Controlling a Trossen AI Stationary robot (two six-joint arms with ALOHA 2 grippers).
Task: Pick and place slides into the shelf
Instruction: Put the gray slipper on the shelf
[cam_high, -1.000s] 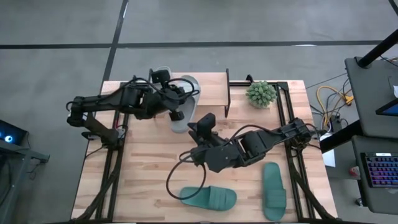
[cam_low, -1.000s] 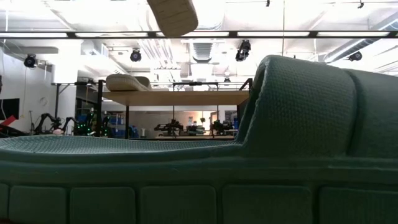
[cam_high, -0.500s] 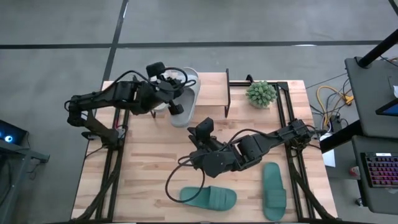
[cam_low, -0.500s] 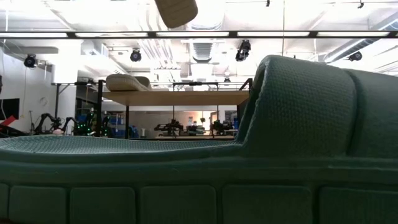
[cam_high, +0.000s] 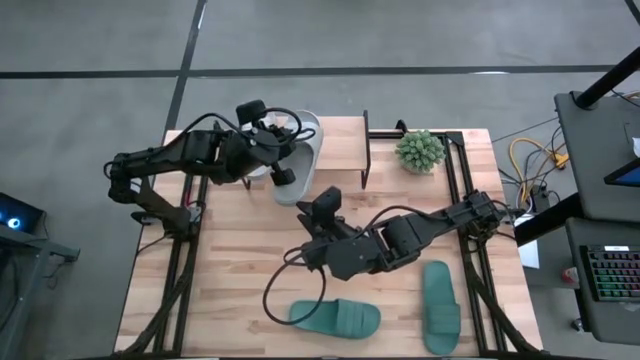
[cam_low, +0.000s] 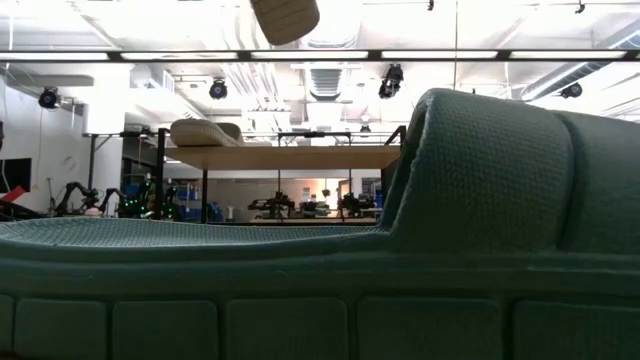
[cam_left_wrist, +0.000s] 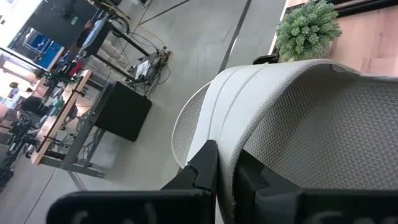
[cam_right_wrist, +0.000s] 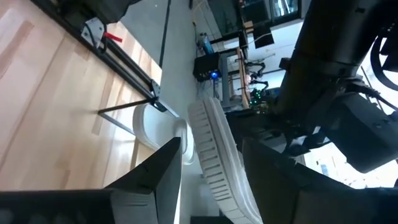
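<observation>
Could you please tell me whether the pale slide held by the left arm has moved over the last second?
Yes. In the high view, the pale slide in the left gripper has shifted toward the table's far edge, farther over the shelf.

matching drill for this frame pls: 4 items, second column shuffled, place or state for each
Items
1. left gripper
2. right gripper
3. potted plant
4. teal slides

Places or states
A. lying on the tabletop at the near edge, apart from each other
B. standing at the far right of the table, beside the shelf
C. shut on a white slide, held over the shelf's left end
D. over the middle of the table, holding nothing, fingers apart

Pairs: 1-C, 2-D, 3-B, 4-A
</observation>
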